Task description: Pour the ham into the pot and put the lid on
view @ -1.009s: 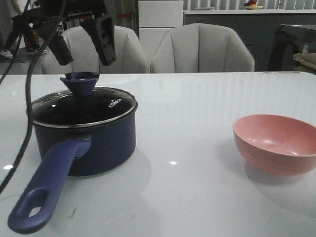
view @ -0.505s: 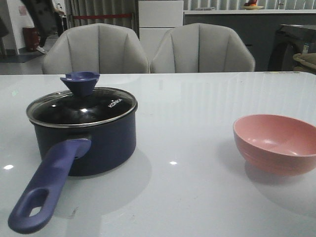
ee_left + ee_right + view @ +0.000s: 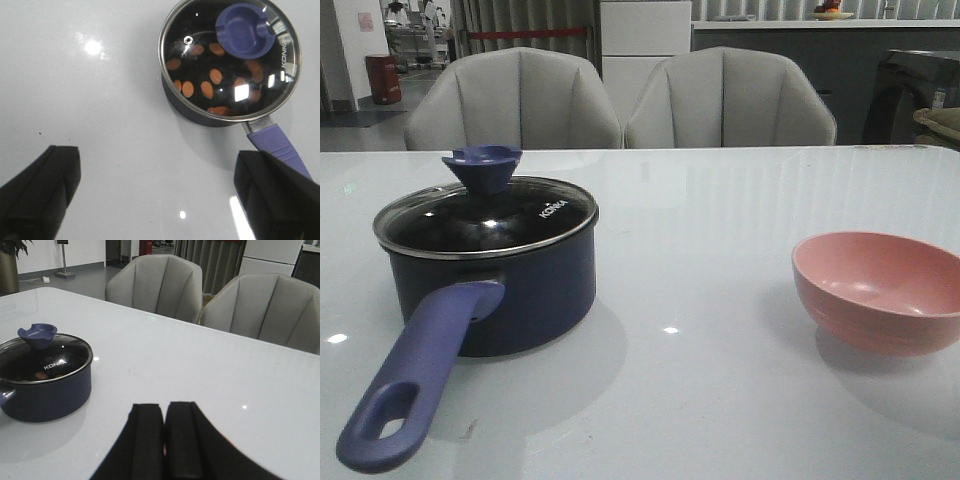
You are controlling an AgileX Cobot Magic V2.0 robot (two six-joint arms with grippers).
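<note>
Left wrist view | your glass lid [image 3: 230, 60] sits on the pot [image 3: 200, 107] | orange ham [image 3: 215, 76] inside | left gripper [image 3: 160, 195] wide | right gripper [image 3: 165, 437] closed, empty

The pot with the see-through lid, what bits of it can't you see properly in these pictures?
- Front view: the ham inside the pot is hidden; the lid glass looks dark.
- Left wrist view: some ham sits under the lid's blue knob, and the handle end is behind a finger.
- Right wrist view: the handle is cut off by the picture edge.
</note>
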